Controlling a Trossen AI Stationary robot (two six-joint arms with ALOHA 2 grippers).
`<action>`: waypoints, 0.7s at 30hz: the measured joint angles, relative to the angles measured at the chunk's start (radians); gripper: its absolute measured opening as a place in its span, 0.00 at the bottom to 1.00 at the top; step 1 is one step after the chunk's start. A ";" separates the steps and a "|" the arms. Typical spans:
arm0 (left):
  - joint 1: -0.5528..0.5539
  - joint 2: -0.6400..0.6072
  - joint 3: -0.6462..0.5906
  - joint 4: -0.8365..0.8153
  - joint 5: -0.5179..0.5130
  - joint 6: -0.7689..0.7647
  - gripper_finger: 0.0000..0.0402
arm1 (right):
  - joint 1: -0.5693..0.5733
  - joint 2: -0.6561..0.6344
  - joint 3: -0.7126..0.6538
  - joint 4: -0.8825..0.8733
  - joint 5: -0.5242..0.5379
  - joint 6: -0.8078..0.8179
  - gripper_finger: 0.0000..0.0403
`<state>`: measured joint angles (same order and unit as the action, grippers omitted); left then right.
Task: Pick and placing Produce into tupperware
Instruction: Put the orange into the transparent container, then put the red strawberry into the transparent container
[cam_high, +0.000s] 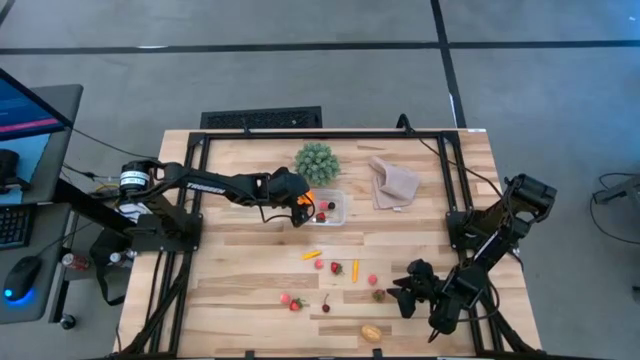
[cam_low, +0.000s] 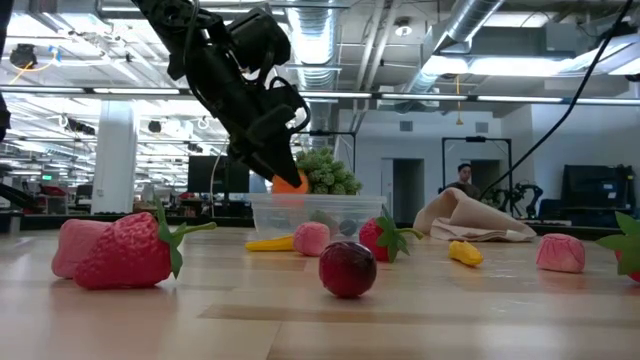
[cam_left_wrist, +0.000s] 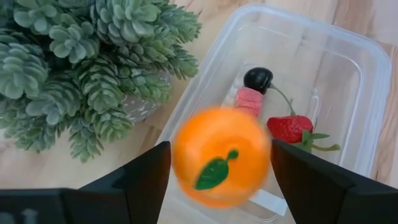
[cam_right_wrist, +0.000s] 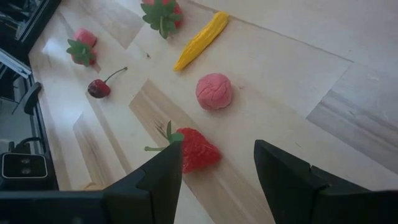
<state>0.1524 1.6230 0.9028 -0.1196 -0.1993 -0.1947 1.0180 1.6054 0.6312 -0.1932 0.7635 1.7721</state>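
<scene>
The clear tupperware (cam_high: 334, 211) sits mid-table just in front of the green plant, holding a dark cherry (cam_left_wrist: 257, 79), a pink piece (cam_left_wrist: 250, 99) and a strawberry (cam_left_wrist: 289, 127). My left gripper (cam_high: 299, 207) hovers over its left end with an orange toy fruit (cam_left_wrist: 221, 157) between its parted fingers. The fruit shows blurred and is clear of the container floor. More produce lies loose on the near half of the table, around a strawberry (cam_high: 336, 268). My right gripper (cam_high: 404, 292) hangs open near the right front, just short of another strawberry (cam_right_wrist: 198, 149). My left gripper has the orange fruit's round sides (cam_left_wrist: 180, 155) between its two fingers, which slant down from the table's left. The fruit is blurred while the fingers (cam_left_wrist: 149, 177) are sharp, and I cannot tell whether they touch it.
The green spiky plant (cam_high: 316, 161) stands close behind the tupperware. A beige cloth (cam_high: 394, 182) lies at the far right. A pink ball (cam_right_wrist: 214, 91), a yellow piece (cam_right_wrist: 200, 40) and a cherry (cam_right_wrist: 99, 88) lie ahead of my right gripper.
</scene>
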 joint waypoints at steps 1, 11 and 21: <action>0.000 0.000 0.000 0.003 0.000 0.000 0.67 | 0.000 0.000 0.000 0.000 0.000 0.000 0.48; 0.000 -0.001 0.000 0.006 0.012 0.000 0.69 | 0.000 0.000 0.000 0.001 0.000 0.000 0.48; -0.011 -0.127 -0.001 0.016 0.210 -0.010 0.68 | 0.010 0.000 0.000 0.086 -0.066 -0.134 0.48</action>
<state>0.1414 1.4957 0.9016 -0.1034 0.0103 -0.2052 1.0275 1.6054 0.6308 -0.1069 0.6971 1.6381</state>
